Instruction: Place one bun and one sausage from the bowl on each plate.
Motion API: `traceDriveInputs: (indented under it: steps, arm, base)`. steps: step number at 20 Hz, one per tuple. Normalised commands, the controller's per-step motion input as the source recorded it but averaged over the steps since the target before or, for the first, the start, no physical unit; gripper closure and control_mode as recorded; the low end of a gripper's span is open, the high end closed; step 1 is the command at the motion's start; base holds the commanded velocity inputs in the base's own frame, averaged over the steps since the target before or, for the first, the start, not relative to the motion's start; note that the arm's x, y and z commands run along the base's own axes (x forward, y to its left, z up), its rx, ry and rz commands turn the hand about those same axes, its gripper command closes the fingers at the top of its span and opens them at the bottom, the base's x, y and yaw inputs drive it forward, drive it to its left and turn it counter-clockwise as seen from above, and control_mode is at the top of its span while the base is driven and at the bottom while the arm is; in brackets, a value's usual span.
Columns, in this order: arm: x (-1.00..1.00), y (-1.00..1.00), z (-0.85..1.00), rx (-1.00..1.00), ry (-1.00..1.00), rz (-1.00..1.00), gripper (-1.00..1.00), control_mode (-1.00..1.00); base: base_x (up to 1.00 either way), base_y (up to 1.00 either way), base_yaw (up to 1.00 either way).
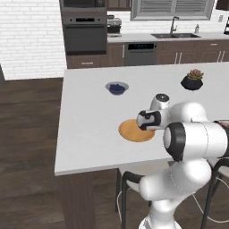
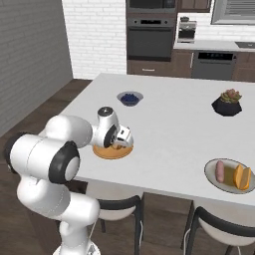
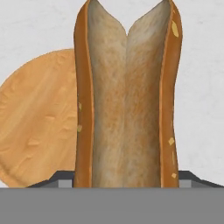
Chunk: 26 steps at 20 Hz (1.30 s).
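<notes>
the gripper (image 2: 121,141) grasps a split bun (image 3: 127,96) over the orange wooden plate (image 1: 129,133) near the counter's (image 1: 89,116) front edge. the right base view shows the grey plate (image 2: 226,185), with sausage (image 2: 219,171) and bun, at the front right corner.

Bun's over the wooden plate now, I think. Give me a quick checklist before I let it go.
1. Bun held: ok. The bun stands between the fingers of the gripper, split side facing the hand camera.
2. Gripper above the target: ok. In the right base view the gripper sits over the orange plate.
3. Bun centred on the plate: not ok. In the hand view the orange plate lies mostly off to one side of the bun.
4. Height above the plate: cannot tell.
5. Other plate: ok. The grey plate carries a sausage and a bun already.
6. Berry bowl and plant pot stand well away: ok.
</notes>
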Motion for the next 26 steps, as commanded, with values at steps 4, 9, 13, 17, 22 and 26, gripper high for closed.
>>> traceDriveInputs:
  steps: [4, 9, 13, 17, 22, 26]
  arm:
    - [0.23, 0.08, -0.16, 0.0, 0.04, 0.0, 1.0, -1.0]
    - [0.15, 0.0, -0.19, 0.0, 0.02, 0.0, 1.0, -1.0]
    - [0.1, 0.0, -0.33, 0.0, 0.0, 0.0, 1.0, -1.0]
    - [0.15, 0.0, -0.36, 0.0, 0.01, 0.0, 1.0, -1.0]
    - [0.07, 0.0, -0.04, 0.0, 0.0, 0.0, -1.0, -1.0]
    - [0.07, 0.0, 0.0, 0.0, 0.0, 0.0, -1.0, -1.0]
  base:
    - [0.0, 0.0, 0.0]
    - [0.0, 0.0, 0.0]
    - [0.0, 0.0, 0.0]
    - [0.0, 0.0, 0.0]
    - [0.0, 0.0, 0.0]
    - [0.0, 0.0, 0.0]
